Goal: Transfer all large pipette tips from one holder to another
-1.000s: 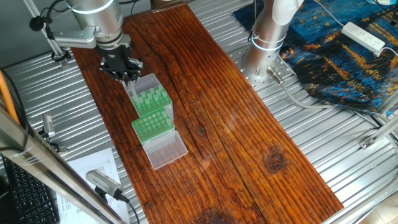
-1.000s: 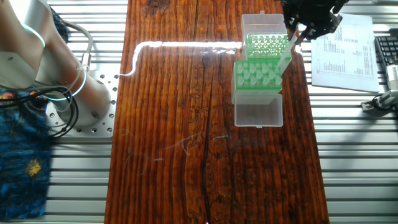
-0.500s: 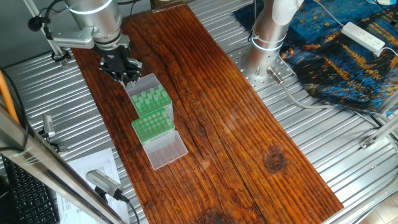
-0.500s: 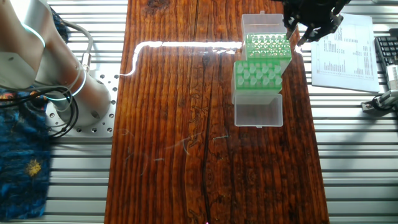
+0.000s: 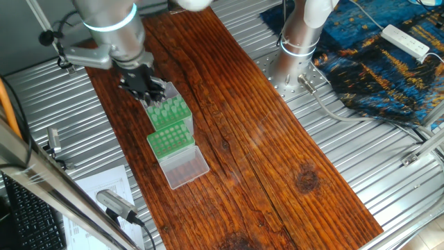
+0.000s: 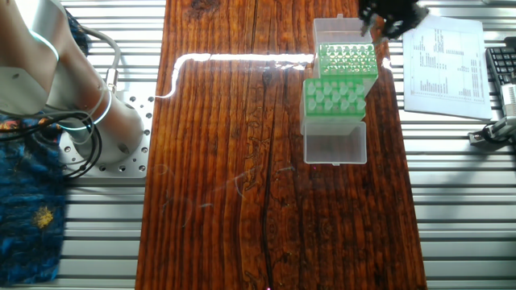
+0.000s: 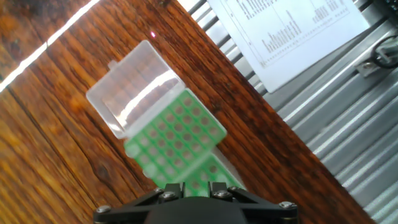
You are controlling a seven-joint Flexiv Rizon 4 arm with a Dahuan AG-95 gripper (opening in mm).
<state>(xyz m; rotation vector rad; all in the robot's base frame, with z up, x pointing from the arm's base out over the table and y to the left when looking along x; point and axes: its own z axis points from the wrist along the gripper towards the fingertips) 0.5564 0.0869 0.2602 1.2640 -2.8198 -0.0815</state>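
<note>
Two green racks stand end to end on the wooden board, each with a clear lid folded open. In the rack [image 6: 334, 98] nearer my gripper, the large pipette tips [image 6: 326, 97] show as pale round ends in a grid. The other rack [image 6: 347, 60] [image 5: 168, 111] [image 7: 177, 134] lies farther from my gripper [image 6: 380, 18] [image 5: 151, 94] [image 7: 196, 185], and I cannot tell its cells from tips. My gripper hovers by the nearer rack, open by a narrow gap. Only the rack's green shows between the fingers.
A printed sheet [image 6: 443, 56] [image 7: 292, 31] lies on the slatted metal beside the racks, with a keyboard [image 6: 503, 72] beyond it. The arm's base [image 5: 298, 38] and a blue cloth [image 5: 378, 66] with a power strip [image 5: 406, 40] sit across the board.
A second ago a pale tip hung from my gripper at the near rack's edge. That tip no longer shows under it, and my gripper has moved a little sideways.
</note>
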